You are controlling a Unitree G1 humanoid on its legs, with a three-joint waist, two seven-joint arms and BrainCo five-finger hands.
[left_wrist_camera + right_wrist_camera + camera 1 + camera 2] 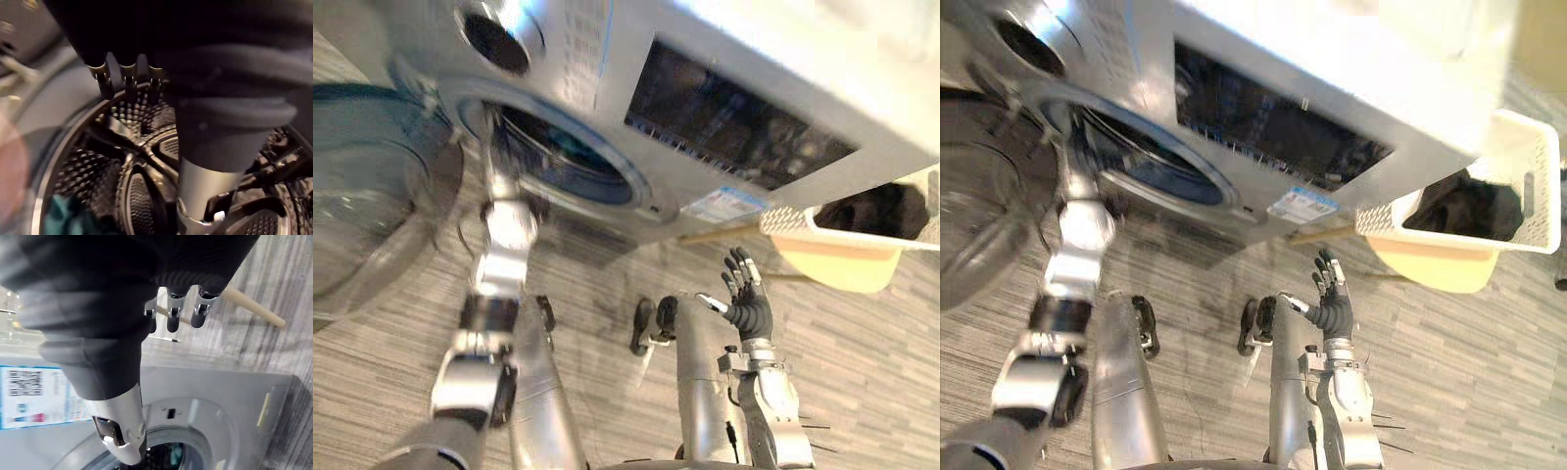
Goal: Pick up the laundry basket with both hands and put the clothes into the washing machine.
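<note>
Reaching into the silver-grey front-loading washing machine (783, 59), the left hand (203, 186) is at the mouth of the perforated steel drum (146, 147), fingers straight and loose, nothing in them. A bunched teal piece of cloth (66, 218) lies inside the drum, clear of those fingers. The machine's round glass door (362, 196) hangs open on the robot's left.

Over on the other side, the right hand (751, 313) is raised in front of the machine, above the grey wood-grain plank floor (862, 372), fingers spread and straight, empty too.

And the white plastic laundry basket (1545, 166)? Neither hand is on it. It sits off to the robot's right, past the machine's corner, on a pale chair (837, 262), beyond the right hand and apart from it, and well apart from the left. It's rectangular, with a perforated wall along one side and a slot handle cut in its end wall. A heap of dark clothes (1464, 208) lies inside it.
</note>
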